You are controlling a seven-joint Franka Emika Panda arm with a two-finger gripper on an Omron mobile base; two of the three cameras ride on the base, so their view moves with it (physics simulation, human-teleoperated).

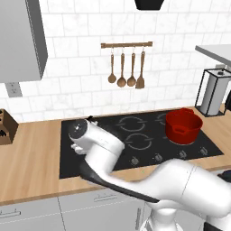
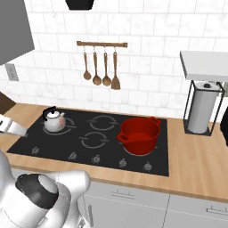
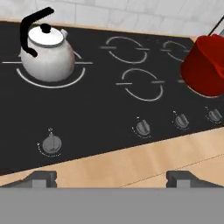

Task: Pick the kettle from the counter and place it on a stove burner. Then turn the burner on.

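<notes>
The cream-white kettle (image 3: 47, 54) with its black arched handle stands upright on the stove burner (image 3: 26, 79), the widest ring at the left of the black cooktop. From the right base view, the kettle (image 2: 54, 121) sits at the cooktop's back left. My gripper (image 3: 111, 179) is open and holds nothing. It hovers over the front edge of the wooden counter (image 3: 131, 164), well short of the kettle. The left-most knob (image 3: 50, 143) lies between my gripper and the kettle. In the left base view my arm covers most of the kettle.
A red two-handled pot (image 2: 140, 135) stands on the right burners. More knobs (image 3: 142, 127) run along the cooktop's front. A paper towel holder (image 2: 202, 109) is on the counter at the right, and utensils (image 2: 100, 67) hang on the wall.
</notes>
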